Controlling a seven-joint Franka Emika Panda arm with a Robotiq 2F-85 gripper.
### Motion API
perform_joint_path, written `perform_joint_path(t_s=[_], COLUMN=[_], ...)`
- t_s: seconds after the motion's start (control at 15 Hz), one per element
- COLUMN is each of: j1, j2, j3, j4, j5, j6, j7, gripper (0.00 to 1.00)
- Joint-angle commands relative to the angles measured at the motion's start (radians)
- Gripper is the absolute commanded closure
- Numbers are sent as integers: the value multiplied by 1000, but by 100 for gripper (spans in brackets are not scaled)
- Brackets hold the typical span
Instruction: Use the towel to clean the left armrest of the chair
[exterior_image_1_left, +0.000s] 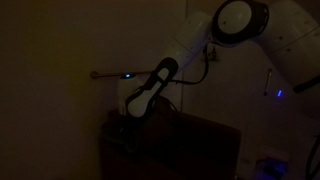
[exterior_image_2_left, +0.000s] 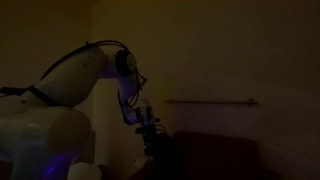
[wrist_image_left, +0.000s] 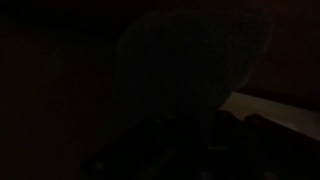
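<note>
Although the room is almost dark, the large boxy dark brown armchair can be made out low in both exterior views, standing against the wall beneath a thin wall-mounted rail. Its broad, flat-topped dark brown left armrest appears to be the slab-like side at the end where the robot reaches down, though the gloom blurs its edges. The tool hangs just above or on that end of the armchair, and whether it touches the surface cannot be told. It is clenched, its jaws drawn together, but the pictures are too dark to show whether cloth is pinched between them. In the wrist view a faint greyish, textured patch fills the upper middle and could be the towel, though that is not certain. A pale, straight-edged strip lies at the lower right of the same view and cannot be identified. Above the tool, the white jointed robot arm slopes down from the upper corner of an exterior view, with a small blue light glowing beside the rail. In an exterior view the arm arches over from its bulky white base, and the tool points down at the chair's near end, with the plain wall behind.
</note>
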Motion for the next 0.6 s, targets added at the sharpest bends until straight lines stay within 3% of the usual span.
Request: perform_joint_path(t_s=[0.0, 0.2, 0.53], j1=[14, 21, 24], j2=[162, 238, 149], j3=[20, 40, 32], j4=[117, 161, 48], j5=[57, 95, 100], j6=[12, -14, -38], j7=[-27, -45, -27], gripper=[93, 93, 94])
